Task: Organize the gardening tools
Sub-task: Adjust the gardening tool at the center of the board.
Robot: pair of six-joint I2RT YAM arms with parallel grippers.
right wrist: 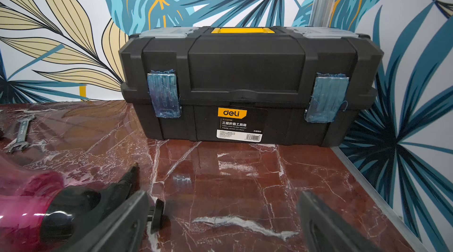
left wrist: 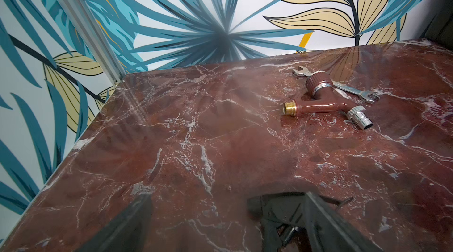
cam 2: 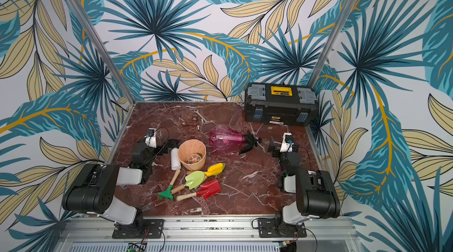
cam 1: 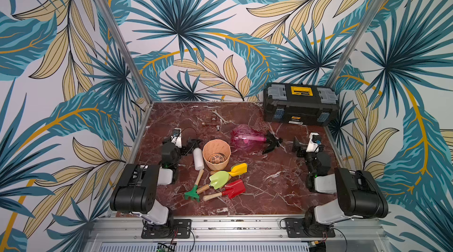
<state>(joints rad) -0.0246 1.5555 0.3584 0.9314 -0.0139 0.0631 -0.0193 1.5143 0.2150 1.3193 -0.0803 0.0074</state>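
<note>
**Top views.** In both top views we logged the tools in one loose heap on the table [cam 1: 269, 189], just in front of the pot [cam 1: 216, 154]: scoop [cam 1: 239, 168], trowel [cam 1: 219, 179], shovel [cam 1: 232, 188], rake [cam 1: 192, 193]. The trowel overlapped the scoop. The shovel and rake lay at the heap's near edge. The left gripper [cam 1: 195, 143] and right gripper [cam 1: 297, 145] stood back from the heap, holding nothing.

**Left wrist.** Fingers [left wrist: 122, 228] were apart. A black spray head [left wrist: 274, 214] lay between them, and we could not tell whether it touched them. A tap [left wrist: 326, 101] and wrench [left wrist: 343, 86] lay beyond. No tool was in view.

**Right wrist.** Fingers [right wrist: 115, 228] were apart and empty, facing the shut toolbox [right wrist: 245, 79]. A pink sprayer [right wrist: 36, 201] lay beside one finger.

**Handling note.** We judged nothing sorted yet.
- The first pick was best taken from the heap's edge: rake or shovel.
- The grip belonged on the wooden handle, jaws set across it.
- That tool should be lifted clear before the overlapped pair was disturbed.
- We could not tell whether the pot or the toolbox was meant to receive the tools.
</note>
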